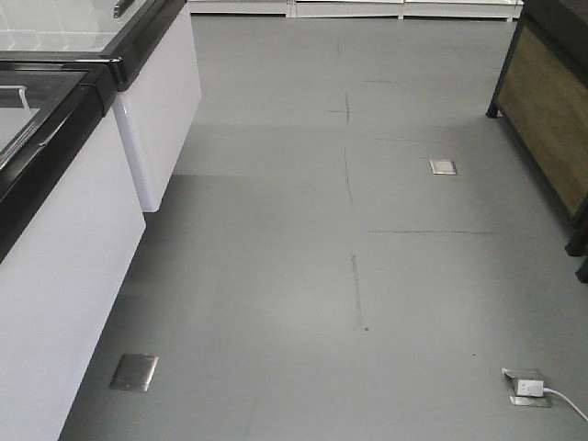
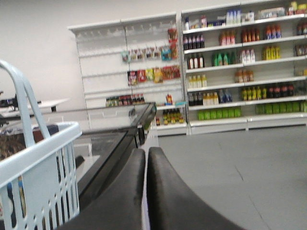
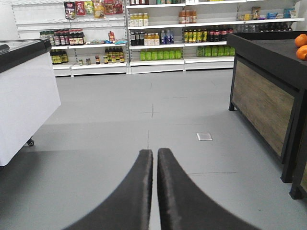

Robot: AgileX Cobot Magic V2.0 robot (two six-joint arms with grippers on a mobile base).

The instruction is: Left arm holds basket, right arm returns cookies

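Beside the left hand [image 2: 147, 152], off to its left, the light blue basket [image 2: 41, 151] stands near a black-edged freezer [image 2: 117, 139]. Both hands are pressed together, holding nothing. The right hand [image 3: 155, 153] points over grey floor [image 3: 120, 105].

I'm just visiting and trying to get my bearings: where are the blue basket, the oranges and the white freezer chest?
basket [image 2: 48, 143]: left wrist view, on its rounded rim.
oranges [image 3: 301, 40]: right wrist view, on the upper fruit, on the dark counter.
white freezer chest [image 3: 26, 105]: right wrist view, on its white side panel.
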